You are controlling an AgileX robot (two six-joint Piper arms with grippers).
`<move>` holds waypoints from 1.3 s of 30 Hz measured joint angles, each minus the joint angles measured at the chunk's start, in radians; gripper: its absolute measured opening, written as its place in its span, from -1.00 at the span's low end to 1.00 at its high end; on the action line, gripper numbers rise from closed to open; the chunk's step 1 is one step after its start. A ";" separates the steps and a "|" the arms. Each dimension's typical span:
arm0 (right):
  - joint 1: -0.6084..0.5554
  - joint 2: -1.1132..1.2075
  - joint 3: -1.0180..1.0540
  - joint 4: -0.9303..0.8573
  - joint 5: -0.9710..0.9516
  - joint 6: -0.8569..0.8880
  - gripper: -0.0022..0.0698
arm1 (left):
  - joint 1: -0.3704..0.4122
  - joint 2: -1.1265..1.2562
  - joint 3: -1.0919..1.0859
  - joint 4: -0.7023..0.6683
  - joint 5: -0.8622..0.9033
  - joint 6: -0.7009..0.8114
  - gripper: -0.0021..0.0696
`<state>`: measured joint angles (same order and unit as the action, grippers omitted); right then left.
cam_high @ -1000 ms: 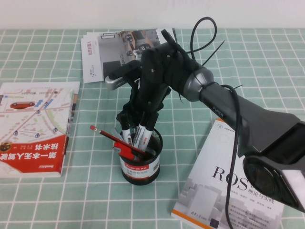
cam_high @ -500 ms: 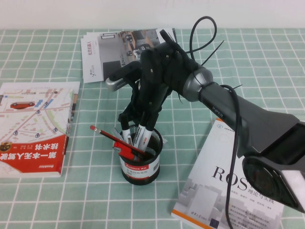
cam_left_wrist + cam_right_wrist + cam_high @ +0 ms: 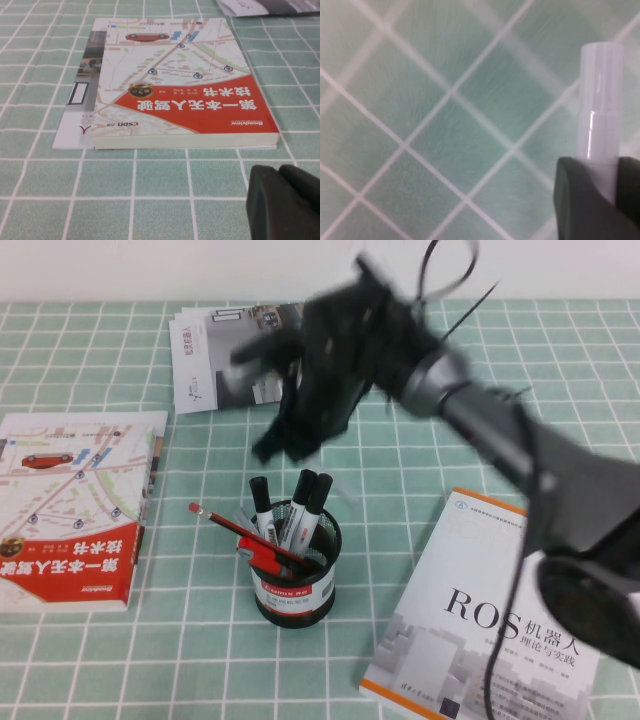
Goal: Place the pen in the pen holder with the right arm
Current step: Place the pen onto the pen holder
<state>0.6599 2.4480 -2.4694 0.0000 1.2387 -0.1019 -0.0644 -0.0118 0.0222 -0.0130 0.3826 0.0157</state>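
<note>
Several black-capped markers (image 3: 303, 482) and a red pencil (image 3: 215, 519) already crowd the pen holder (image 3: 296, 588), while the right hand (image 3: 320, 380) hangs above it, closed around the pen (image 3: 600, 100), whose white barrel sticks out past the dark fingers (image 3: 580, 200). The pen looks light, stiff and slick-walled, so I judge a firm pinch at mid-barrel, butt end up, best for steering it into the free gap. The left gripper (image 3: 282, 202) sits low beside the red-and-white book (image 3: 185, 95); it is closed and empty.

Checked table (image 3: 420, 455): books (image 3: 75, 505), pen holder (image 3: 296, 590)
</note>
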 joint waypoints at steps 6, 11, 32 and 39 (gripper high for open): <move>-0.026 -0.167 -0.009 -0.027 0.002 0.000 -0.63 | 0.000 0.000 0.000 0.000 0.000 0.000 -0.95; -0.030 -0.301 0.078 -0.033 0.007 0.000 -0.63 | 0.000 0.000 0.000 0.000 0.000 0.000 -0.95; -0.009 -1.153 1.583 0.087 -1.315 0.055 -0.63 | 0.000 0.000 0.000 0.000 0.000 0.000 -0.95; 0.103 -1.194 1.820 0.045 -1.765 0.055 -0.63 | 0.000 0.000 0.000 0.000 0.000 0.000 -0.95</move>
<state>0.7625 1.2545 -0.6495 0.0453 -0.5261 -0.0473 -0.0644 -0.0118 0.0222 -0.0130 0.3826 0.0157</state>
